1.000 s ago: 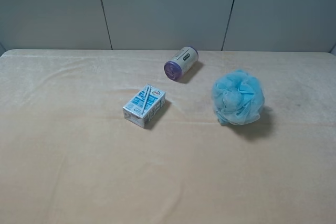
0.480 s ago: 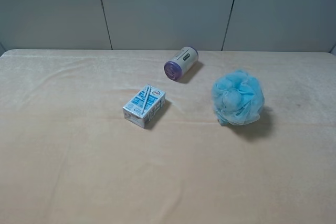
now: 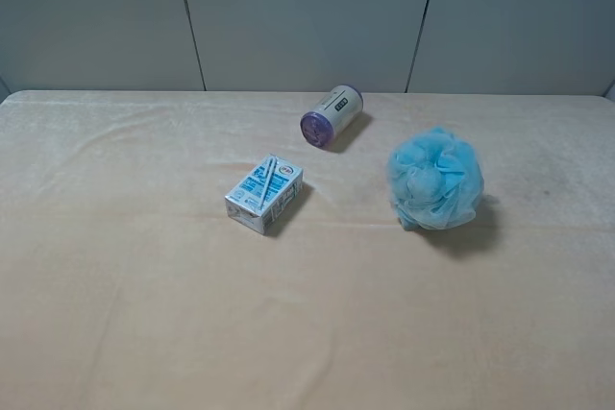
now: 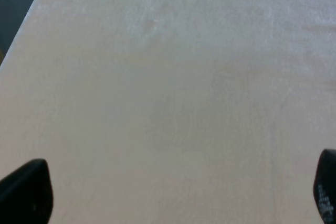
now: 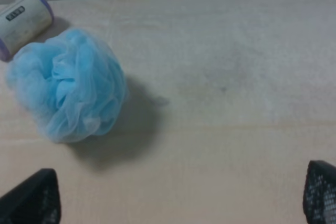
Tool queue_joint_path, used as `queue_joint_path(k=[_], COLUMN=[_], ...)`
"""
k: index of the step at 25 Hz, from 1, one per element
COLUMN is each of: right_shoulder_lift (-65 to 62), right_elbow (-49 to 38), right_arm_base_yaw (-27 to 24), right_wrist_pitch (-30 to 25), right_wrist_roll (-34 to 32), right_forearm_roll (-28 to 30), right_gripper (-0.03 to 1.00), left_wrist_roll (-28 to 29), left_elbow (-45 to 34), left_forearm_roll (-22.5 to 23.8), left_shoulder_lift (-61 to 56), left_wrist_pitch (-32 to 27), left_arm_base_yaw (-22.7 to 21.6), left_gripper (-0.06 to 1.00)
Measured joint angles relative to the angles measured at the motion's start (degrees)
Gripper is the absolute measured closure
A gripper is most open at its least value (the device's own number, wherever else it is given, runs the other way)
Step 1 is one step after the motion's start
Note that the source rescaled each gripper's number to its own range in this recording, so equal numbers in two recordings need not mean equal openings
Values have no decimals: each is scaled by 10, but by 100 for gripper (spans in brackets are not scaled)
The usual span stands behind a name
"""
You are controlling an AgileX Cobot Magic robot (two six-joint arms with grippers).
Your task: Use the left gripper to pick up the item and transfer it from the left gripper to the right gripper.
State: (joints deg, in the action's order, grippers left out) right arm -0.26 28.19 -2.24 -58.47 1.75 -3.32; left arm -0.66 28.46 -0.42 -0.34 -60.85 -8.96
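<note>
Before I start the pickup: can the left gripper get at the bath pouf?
Probably, with a long reach: the bath pouf stands apart from the carton and can, uncovered.

The whole table (image 3: pixel 144 314) is being viewed from high in front, facing the grey wall (image 3: pixel 307 16). Bare cloth near an edge is being looked down on closely by the left wrist camera. The pouf (image 5: pixel 65 85) and can (image 5: pixel 23 19) are being shared between the right wrist and exterior views.
</note>
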Motion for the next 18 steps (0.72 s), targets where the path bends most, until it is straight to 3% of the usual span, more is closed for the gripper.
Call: queue_joint_path(k=[18], right_shoulder_lift=[0], right_elbow=[0], right_arm_base_yaw=[0], right_wrist_pitch=[1], right_wrist_roll=[0], right_forearm_roll=[-1], right_gripper=[-3], left_wrist_roll=[0], left_elbow=[0], left_forearm_roll=[0], left_shoulder_lift=[0], left_wrist_pitch=[0], left_arm_base_yaw=[0], left_gripper=[-6])
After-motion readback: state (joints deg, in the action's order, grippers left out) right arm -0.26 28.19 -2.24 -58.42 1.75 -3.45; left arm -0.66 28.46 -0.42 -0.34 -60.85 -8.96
